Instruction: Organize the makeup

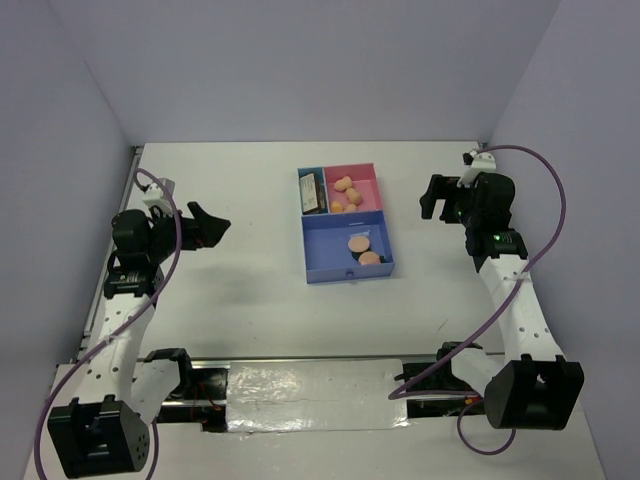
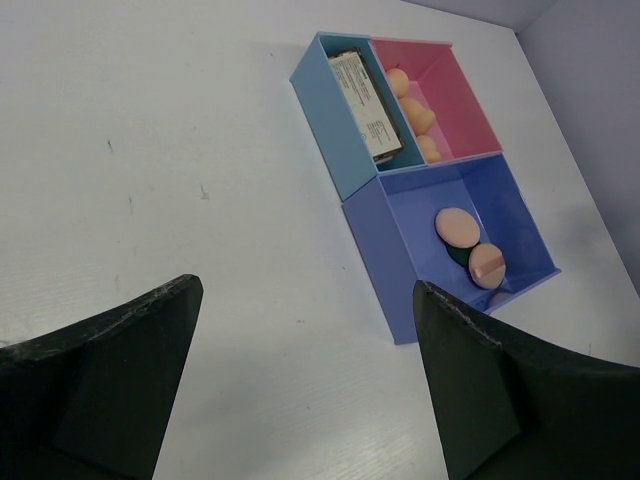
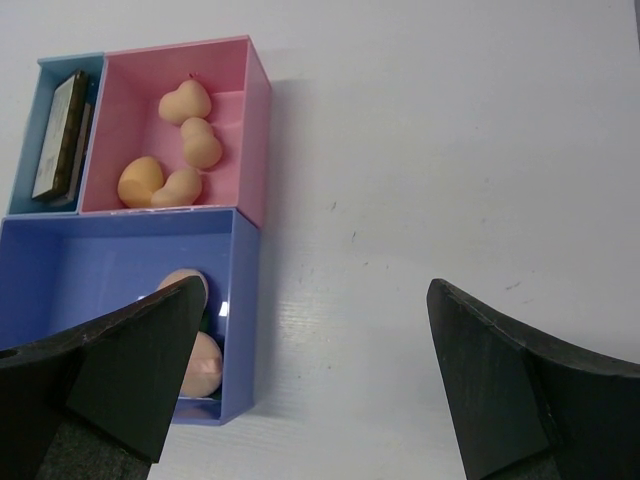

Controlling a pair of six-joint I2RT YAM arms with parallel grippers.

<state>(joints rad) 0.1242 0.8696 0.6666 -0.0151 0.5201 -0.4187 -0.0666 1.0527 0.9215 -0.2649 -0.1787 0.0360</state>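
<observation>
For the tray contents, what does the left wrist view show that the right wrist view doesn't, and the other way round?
Only the left wrist view: both puffs unobstructed in the purple compartment, with a dark green disc plainly between them. Only the right wrist view: all four sponges in the pink compartment; there the right claw covers part of the puffs. Both: the tray, with the palettes in the light blue compartment and sponges in the pink one.

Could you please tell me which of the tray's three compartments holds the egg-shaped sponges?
The pink compartment holds the sponges. The narrow light-blue compartment beside it holds palettes, and the large blue compartment holds round puffs.
</observation>
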